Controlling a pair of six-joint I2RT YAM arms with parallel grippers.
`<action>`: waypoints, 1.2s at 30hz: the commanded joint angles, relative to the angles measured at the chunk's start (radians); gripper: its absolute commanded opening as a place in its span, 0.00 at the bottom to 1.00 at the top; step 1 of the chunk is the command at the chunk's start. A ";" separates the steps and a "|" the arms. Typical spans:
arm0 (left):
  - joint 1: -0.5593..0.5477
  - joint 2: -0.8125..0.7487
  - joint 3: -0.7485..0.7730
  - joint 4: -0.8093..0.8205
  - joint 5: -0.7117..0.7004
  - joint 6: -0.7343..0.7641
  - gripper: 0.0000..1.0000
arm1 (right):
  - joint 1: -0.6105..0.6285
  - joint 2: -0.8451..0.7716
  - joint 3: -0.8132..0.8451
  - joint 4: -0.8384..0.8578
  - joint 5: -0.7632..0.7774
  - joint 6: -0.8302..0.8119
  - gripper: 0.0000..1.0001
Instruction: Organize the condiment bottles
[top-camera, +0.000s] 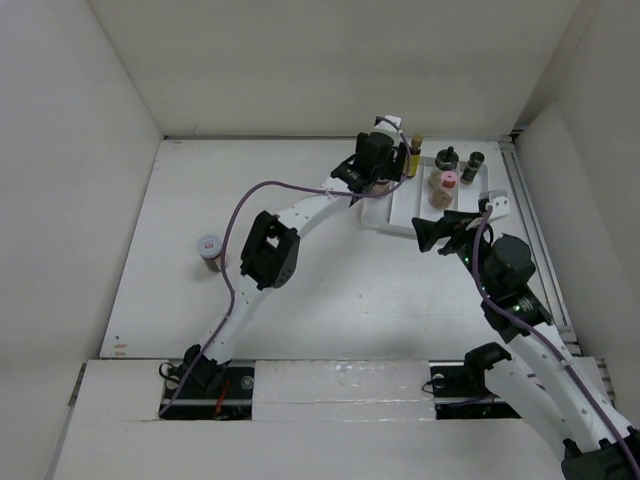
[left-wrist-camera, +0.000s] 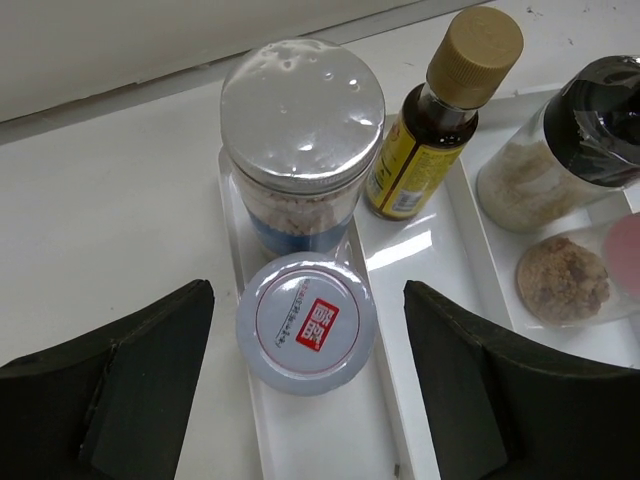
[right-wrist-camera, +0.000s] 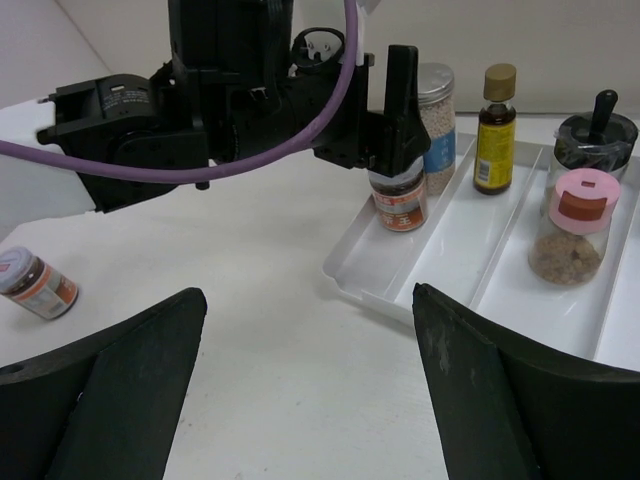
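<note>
Several round jars (left-wrist-camera: 305, 320) stand in glossy tray (left-wrist-camera: 425, 250).

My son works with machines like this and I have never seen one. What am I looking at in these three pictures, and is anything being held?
These are two thin robot arms bolted at the near edge of a white table. One picture looks down from above; the other two come from small cameras on each wrist, so the dark shapes at their bottom corners are that arm's own fingers.

At the far side sits a white divided tray holding small condiment bottles. The left pincer hangs over the tray's left lane, its fingers standing on either side of a small brown jar with a white printed lid, apparently just letting go, behind which stands a blue-labelled jar. Next lane: a slim amber bottle. Further right are a pink-lidded jar and black-capped jars.

The right pincer is open and empty. One jar waits alone on the table, left.
</note>
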 joint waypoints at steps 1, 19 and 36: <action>-0.007 -0.214 -0.046 0.058 -0.002 -0.004 0.73 | -0.007 -0.010 -0.003 0.034 -0.018 0.009 0.90; 0.245 -1.232 -1.049 -0.439 -0.493 -0.544 0.86 | 0.091 0.035 0.016 0.034 0.040 -0.009 0.91; 0.545 -1.233 -1.356 -0.396 -0.275 -0.544 0.96 | 0.119 0.114 0.034 0.045 -0.043 -0.009 0.91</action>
